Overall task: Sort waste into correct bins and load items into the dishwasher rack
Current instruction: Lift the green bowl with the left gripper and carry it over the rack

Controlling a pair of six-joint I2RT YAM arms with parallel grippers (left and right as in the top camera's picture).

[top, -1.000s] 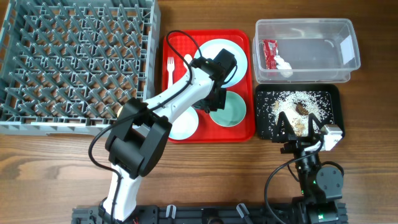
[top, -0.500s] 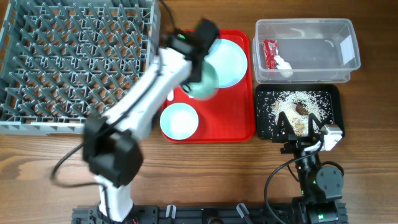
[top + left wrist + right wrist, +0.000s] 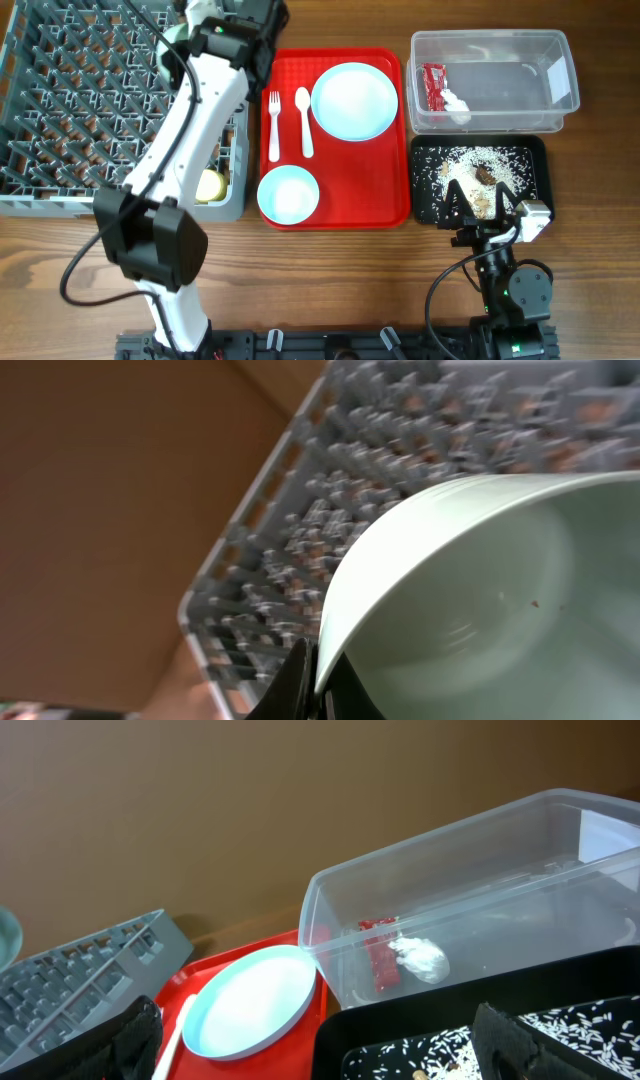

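The wooden bench point(image 3: 60, 260) carries the grey dishwasher rack point(image 3: 90, 100) at its far left, the biggest thing on it. Just right of the rack lies the red serving tray point(image 3: 370, 180). Further right, the clear plastic tub point(image 3: 490, 36) sits behind the shallow black tray point(image 3: 425, 205). On the red tray the pale blue plate point(image 3: 354, 100) lies at the back right and one pale blue bowl point(image 3: 288, 194) stands at the front. A second, tilted bowl point(image 3: 470, 600) hangs over the rack's pegs, its rim pinched in the closed left pincer point(image 3: 315, 685). A small yellow cup point(image 3: 209, 185) sits in the rack's near right corner. The white fork point(image 3: 274, 125) and spoon point(image 3: 304, 120) lie side by side left of the plate. The red-and-white wrapper point(image 3: 434, 88) rests in the tub's left end. Brown scraps point(image 3: 484, 175) and rice crumbs lie in the black tray, where the right pincer point(image 3: 481, 200) hovers, spread wide and holding nothing.
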